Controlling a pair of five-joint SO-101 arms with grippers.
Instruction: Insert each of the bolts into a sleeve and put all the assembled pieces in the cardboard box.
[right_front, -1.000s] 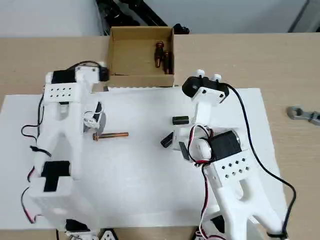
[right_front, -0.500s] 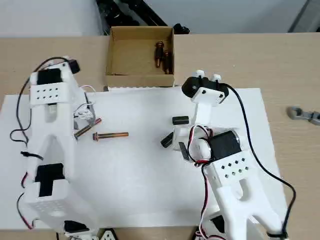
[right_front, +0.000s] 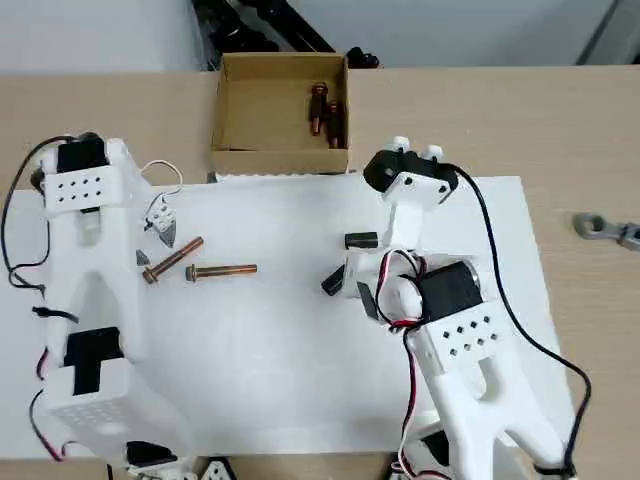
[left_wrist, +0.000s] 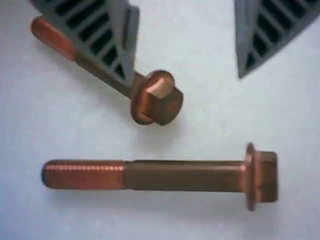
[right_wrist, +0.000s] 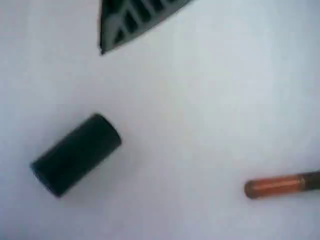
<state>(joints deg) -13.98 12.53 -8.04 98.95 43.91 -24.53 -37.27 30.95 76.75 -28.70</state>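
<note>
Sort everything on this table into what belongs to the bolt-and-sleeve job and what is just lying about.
Job: tilted bolt; level bolt; sleeve nearer the box; other sleeve; cardboard box, with assembled pieces inside.

Lying about: grey metal part on the bare table, off the white sheet; dark clutter behind the box.

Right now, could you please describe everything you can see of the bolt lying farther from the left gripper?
This bolt looks like copper-coloured metal: a flanged hex head, a smooth shank, a threaded end. It lies flat on the white sheet, head toward the left arm, thread toward the sleeves. Only the sheet touches it; the other bolt lies close but apart, partly under the open left gripper.
</note>
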